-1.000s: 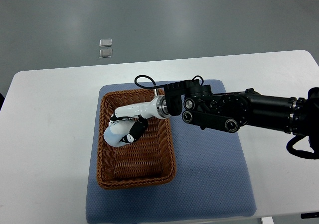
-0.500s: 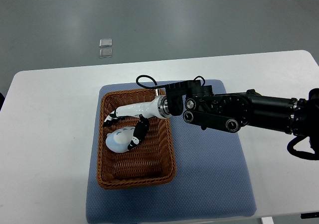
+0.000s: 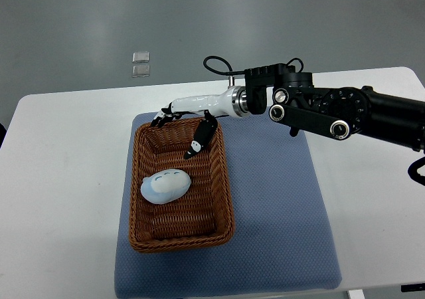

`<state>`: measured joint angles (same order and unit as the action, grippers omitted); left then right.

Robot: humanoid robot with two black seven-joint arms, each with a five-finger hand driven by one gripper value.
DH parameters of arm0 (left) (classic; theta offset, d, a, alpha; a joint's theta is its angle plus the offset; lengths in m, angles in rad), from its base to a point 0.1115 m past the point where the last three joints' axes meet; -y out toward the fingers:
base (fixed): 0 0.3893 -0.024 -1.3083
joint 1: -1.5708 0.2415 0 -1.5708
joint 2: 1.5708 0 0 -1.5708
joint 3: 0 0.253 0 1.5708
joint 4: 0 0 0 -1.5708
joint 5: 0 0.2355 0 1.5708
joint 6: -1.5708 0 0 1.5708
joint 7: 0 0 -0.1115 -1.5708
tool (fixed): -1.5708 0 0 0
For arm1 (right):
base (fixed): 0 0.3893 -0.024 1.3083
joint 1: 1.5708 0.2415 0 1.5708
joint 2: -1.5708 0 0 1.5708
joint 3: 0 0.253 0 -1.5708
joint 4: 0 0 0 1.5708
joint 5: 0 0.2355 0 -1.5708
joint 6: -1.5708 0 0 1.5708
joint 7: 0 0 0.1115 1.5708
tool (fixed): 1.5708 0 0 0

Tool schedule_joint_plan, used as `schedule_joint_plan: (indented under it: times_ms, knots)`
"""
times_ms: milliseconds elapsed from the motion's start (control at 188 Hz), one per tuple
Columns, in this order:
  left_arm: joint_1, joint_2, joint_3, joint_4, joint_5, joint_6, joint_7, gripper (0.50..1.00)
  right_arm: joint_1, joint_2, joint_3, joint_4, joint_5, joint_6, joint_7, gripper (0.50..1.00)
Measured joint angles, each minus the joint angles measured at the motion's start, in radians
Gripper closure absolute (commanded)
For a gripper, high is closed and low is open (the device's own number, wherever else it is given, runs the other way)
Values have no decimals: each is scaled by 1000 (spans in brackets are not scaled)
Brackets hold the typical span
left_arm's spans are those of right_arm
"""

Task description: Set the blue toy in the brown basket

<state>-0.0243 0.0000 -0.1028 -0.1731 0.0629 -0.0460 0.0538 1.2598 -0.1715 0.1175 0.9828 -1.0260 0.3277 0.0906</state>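
Observation:
The pale blue toy (image 3: 165, 185), an oval plush shape, lies inside the brown wicker basket (image 3: 226, 186) toward its left middle. My right hand (image 3: 179, 129), white with black fingertips, hovers over the basket's far rim with its fingers spread and nothing in them. It is well apart from the toy, up and to the right of it. Its black arm (image 3: 332, 109) comes in from the right edge. No left arm shows.
The basket stands on a blue-grey mat (image 3: 279, 232) on the white table (image 3: 60, 179). Two small clear squares (image 3: 140, 64) lie on the grey floor beyond the table's far edge.
The right hand let go of the blue toy, which now rests in the basket. The hand opened, rose and pulled back toward the basket's far rim and the right.

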Motion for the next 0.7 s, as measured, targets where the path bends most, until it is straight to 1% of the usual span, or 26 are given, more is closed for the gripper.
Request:
schedule_joint_plan:
  times_ms: [170, 293, 388, 500, 580, 702]
  knots:
    - [0, 0, 0, -1, 0, 0, 0, 500, -30, -76, 162, 1, 5, 14, 1, 603]
    - [0, 0, 0, -3, 0, 0, 0, 500, -116, -113, 307, -6, 70, 15, 2, 601]
    - [0, 0, 1, -5, 0, 0, 0, 500, -196, -130, 420, -26, 172, 11, 2, 599]
    - [0, 0, 1, -8, 0, 0, 0, 500, -301, -126, 562, -70, 343, 5, 3, 599]
    - [0, 0, 1, -10, 1, -1, 0, 500, -369, -109, 663, -118, 476, -13, 11, 599]
    - [0, 0, 2, -11, 2, -2, 0, 500, -442, -55, 768, -199, 617, -42, 59, 597]
